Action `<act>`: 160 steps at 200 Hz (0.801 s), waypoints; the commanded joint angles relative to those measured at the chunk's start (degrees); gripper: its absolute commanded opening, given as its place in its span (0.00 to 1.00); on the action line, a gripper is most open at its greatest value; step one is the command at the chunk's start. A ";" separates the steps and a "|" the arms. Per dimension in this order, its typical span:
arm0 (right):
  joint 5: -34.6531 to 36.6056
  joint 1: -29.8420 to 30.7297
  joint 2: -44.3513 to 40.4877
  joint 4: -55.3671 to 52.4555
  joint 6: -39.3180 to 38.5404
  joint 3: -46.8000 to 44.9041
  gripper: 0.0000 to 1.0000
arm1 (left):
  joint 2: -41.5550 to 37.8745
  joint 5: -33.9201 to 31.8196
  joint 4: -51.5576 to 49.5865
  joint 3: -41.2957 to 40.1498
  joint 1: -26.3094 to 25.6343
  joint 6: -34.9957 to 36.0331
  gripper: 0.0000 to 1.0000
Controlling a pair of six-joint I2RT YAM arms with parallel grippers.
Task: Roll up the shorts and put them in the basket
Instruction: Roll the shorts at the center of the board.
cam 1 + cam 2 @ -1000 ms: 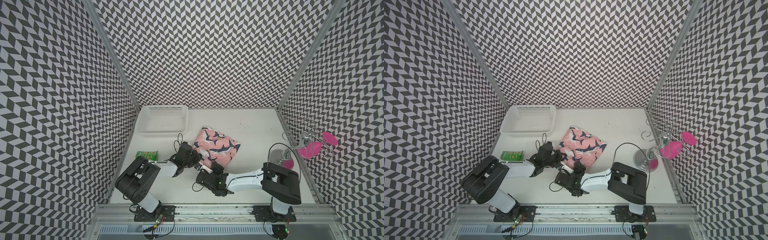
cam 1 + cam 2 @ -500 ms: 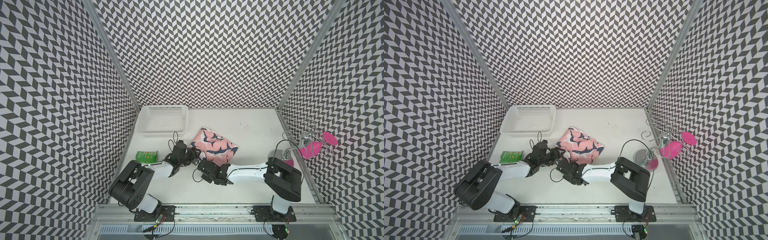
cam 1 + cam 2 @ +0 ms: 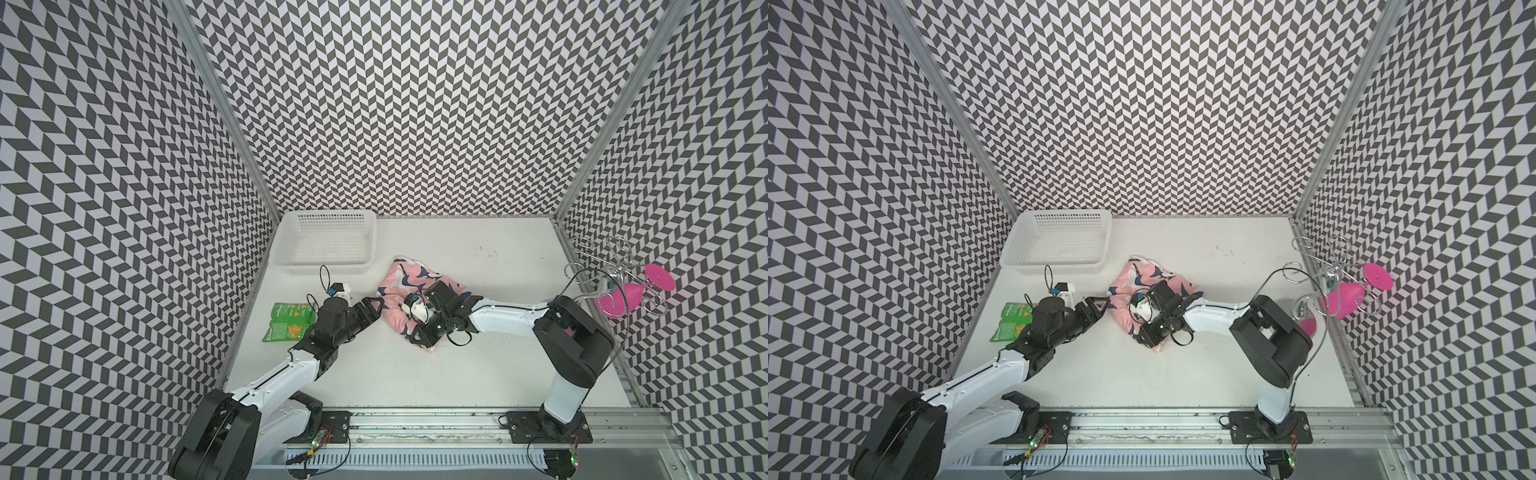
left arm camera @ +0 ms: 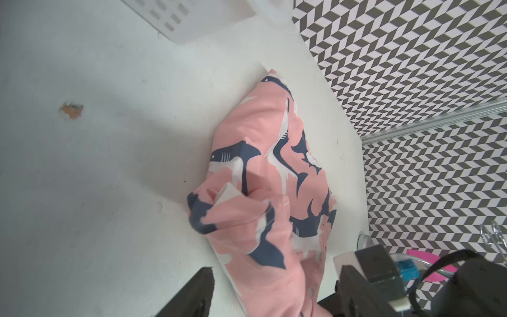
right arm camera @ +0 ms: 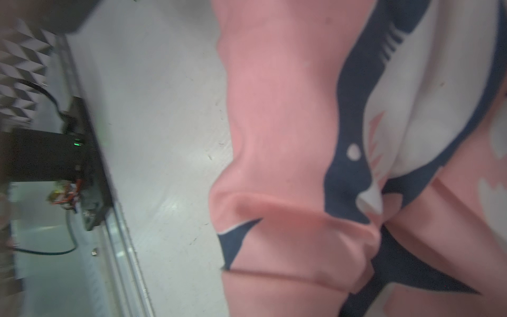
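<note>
Clearly half-bundled, the soft pink shark-printed fabric shorts (image 3: 415, 286) lie mid-counter (image 3: 478, 374), near the white perforated plastic basket (image 3: 326, 270). The left pincer (image 3: 376, 305) gapes wide at their edge, seemingly ready to tuck. The right pincer (image 3: 419, 334) bears on the near hem, likely anchoring it, though its grip cannot be told.

White links (image 3: 286, 374), black joints (image 3: 332, 320), black left pincer (image 3: 375, 306)

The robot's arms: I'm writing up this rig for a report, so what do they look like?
The left arm and right arm have white links between bulky black joint housings, bolted to black base plates. The left gripper and right gripper are black. Each wrist carries a white camera block with thin black cable loops.
</note>
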 commanded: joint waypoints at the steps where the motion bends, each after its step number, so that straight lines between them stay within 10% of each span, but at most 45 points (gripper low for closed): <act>1: -15.47 -1.98 1.79 4.38 4.63 -1.22 0.00 | -0.24 0.45 4.19 -2.84 -1.49 1.54 0.77; 122: -20.00 -6.18 6.41 11.06 7.79 -4.17 0.02 | 29.95 -0.11 30.47 0.59 -6.66 -2.03 0.75; 160: -21.03 -6.40 7.14 12.17 8.16 -4.57 0.02 | 35.86 -0.03 32.68 3.25 -6.95 -2.37 0.53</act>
